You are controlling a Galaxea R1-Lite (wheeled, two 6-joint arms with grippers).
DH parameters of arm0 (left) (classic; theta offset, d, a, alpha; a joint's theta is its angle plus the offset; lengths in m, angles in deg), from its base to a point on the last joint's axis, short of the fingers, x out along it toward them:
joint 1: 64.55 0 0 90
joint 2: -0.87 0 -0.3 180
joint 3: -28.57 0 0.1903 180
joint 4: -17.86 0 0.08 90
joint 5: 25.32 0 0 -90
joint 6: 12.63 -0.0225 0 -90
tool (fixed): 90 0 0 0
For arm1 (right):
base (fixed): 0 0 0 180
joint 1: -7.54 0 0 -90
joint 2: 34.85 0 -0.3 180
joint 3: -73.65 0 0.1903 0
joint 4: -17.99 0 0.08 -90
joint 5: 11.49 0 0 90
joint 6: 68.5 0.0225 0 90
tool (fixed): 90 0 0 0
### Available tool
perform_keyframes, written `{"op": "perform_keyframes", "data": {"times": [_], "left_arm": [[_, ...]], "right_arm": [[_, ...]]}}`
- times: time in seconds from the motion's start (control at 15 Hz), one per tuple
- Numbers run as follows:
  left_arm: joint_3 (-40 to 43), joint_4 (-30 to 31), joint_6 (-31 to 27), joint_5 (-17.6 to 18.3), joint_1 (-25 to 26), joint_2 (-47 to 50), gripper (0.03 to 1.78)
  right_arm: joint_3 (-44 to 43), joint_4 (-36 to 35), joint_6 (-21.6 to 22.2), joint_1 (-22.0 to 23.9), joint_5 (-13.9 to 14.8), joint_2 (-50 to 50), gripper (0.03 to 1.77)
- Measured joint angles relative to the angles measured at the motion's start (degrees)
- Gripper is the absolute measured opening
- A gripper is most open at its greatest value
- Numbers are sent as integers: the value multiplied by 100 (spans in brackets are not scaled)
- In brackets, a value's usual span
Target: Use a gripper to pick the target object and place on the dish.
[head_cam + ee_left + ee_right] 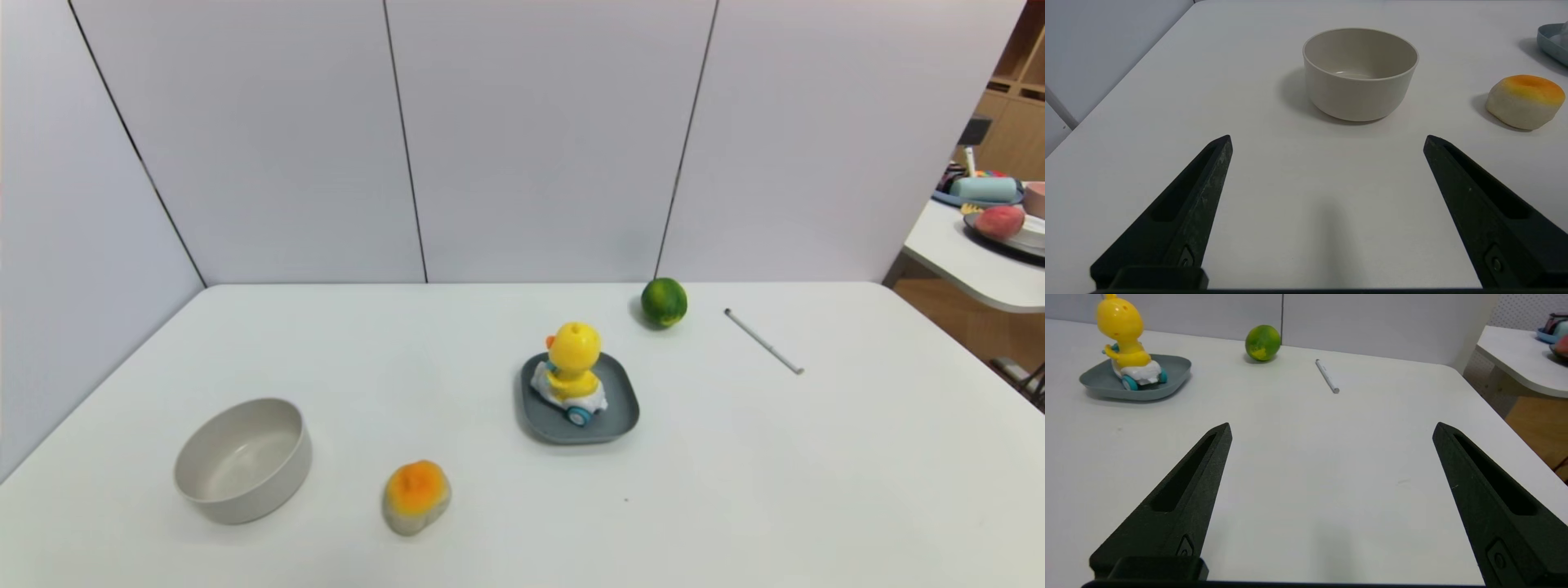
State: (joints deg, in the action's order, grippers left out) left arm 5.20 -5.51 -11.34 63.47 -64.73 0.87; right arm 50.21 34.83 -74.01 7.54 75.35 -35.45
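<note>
On the flat grey-blue rounded-square dish (pixel 620 412), the small yellow toy duck on its white, blue-wheeled base (pixel 571 371) is seen standing upright.

Both black two-fingered tools, left (pixel 1327 141) and right (pixel 1332 428), are held low over the white tabletop (pixel 816 457) with fingers spread wide apart and nothing gripped; a beige round bowl (pixel 1359 73) lies ahead of the left tool.
</note>
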Motion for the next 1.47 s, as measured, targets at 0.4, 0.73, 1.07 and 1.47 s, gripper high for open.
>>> {"op": "perform_keyframes", "data": {"times": [0.4, 0.73, 1.07, 1.47], "left_arm": [[0, 0, 0, 0, 0, 0, 169], [0, 0, 0, 0, 0, 0, 169], [0, 0, -2, 2, 0, 0, 169], [0, 0, 0, 0, 0, 0, 169]], "right_arm": [[7, 636, 41, 0, 143, 71, 170], [7, 668, 45, 0, 149, 71, 171], [7, 663, 22, 0, 148, 69, 171], [7, 662, 24, 0, 143, 69, 171]]}}
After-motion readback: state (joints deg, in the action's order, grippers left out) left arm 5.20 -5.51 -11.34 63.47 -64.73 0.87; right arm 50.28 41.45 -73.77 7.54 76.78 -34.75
